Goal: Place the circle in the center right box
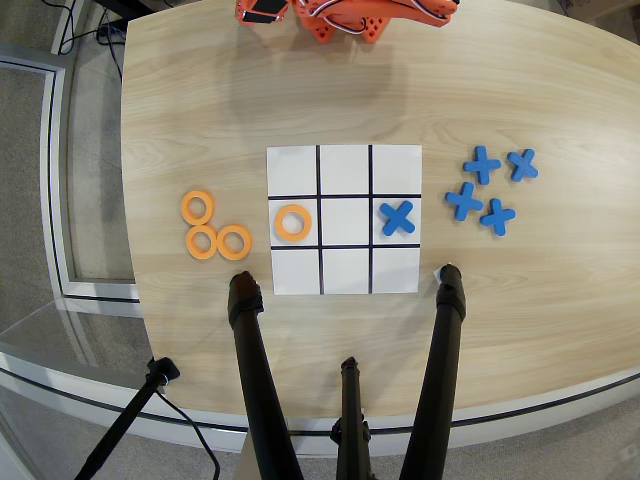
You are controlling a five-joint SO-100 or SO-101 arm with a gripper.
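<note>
One orange circle [280,222] lies flat in the middle-row end cell at the left of the white nine-cell board [345,170] in the overhead view. That cell, the center left box [275,202], holds only this ring. The opposite end cell of the middle row holds a blue cross [397,218]. The orange arm [340,20] is folded at the table's far edge, well away from the board. Its fingers cannot be made out there.
Three more orange rings [187,208] lie on the wood left of the board. Several blue crosses [482,165] lie to its right. Two black stand legs [250,350] [447,330] reach onto the table's near edge just below the board.
</note>
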